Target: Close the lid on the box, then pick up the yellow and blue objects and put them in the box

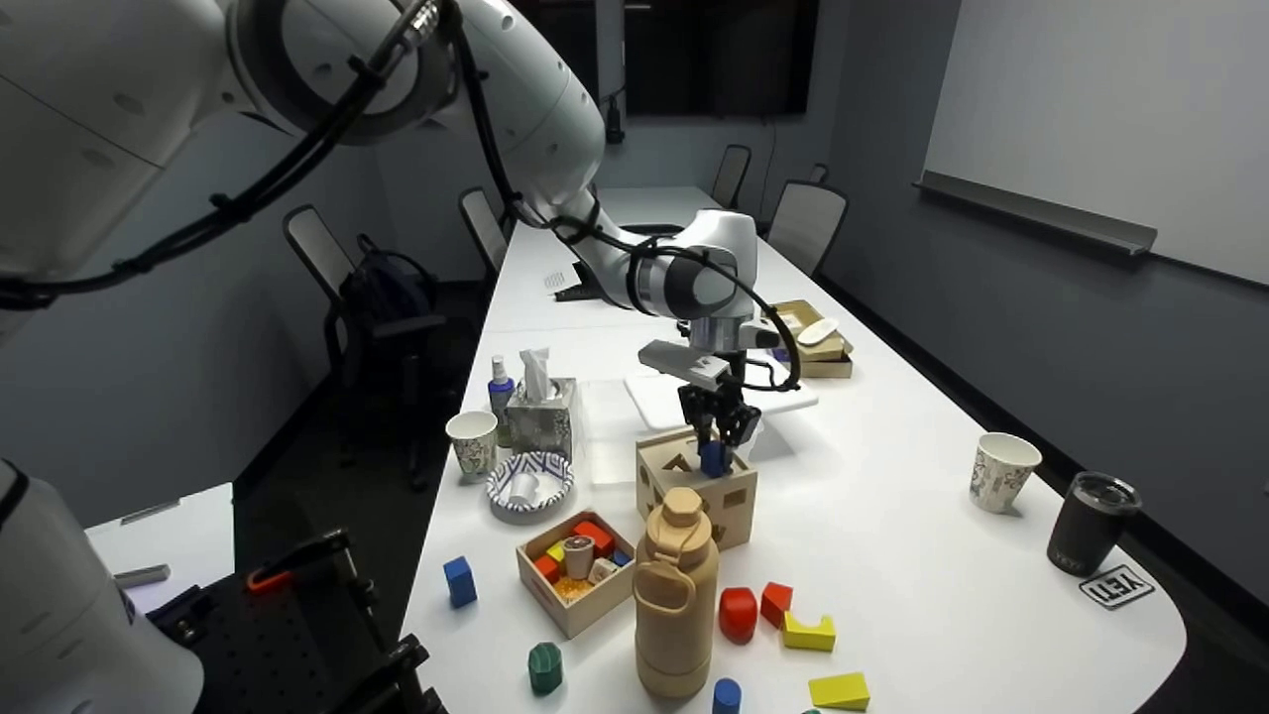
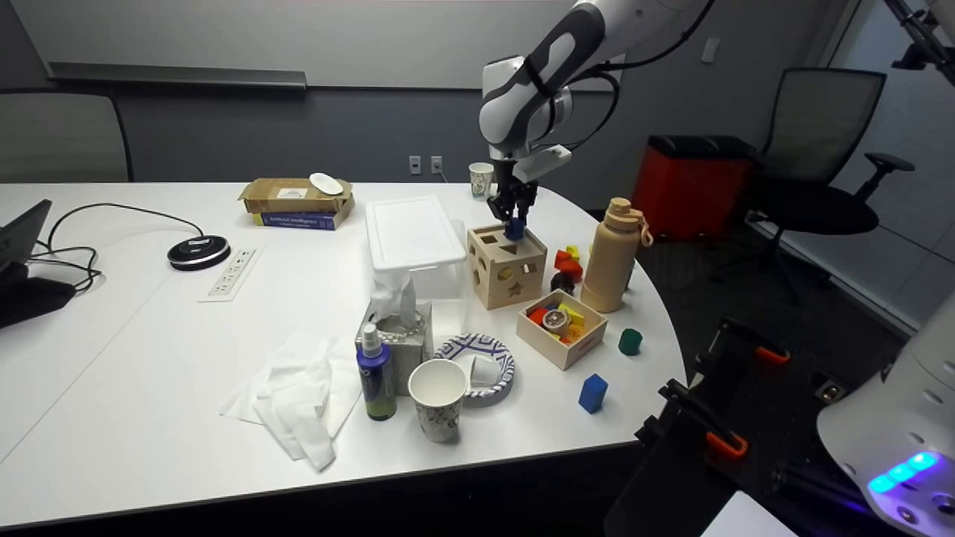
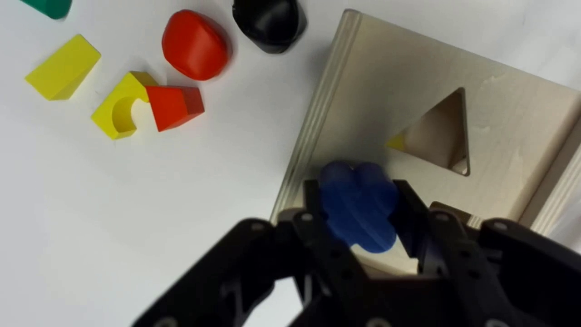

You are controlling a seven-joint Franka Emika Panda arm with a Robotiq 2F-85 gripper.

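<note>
The blue quatrefoil block [image 3: 358,218] is pinched in the gripper [image 3: 357,202] over the seated lid [image 3: 417,77] of the shape-sorter box [image 2: 517,274]; posting it seems the step in hand. Next, presumably: turn it to fit, lower, release. The wrist view alone shows a yellow piece [image 3: 396,142] through the triangular hole [image 3: 439,131], half past one from the block; an exterior view alone, a blue cylinder [image 1: 726,696] at the box's six o'clock.

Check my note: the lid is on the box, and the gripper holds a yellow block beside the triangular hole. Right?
Not quite: the block in the gripper is blue, not yellow, as the wrist view shows. The rest stands: the lid is on the box, and the gripper holds the block beside the triangular hole.
</note>
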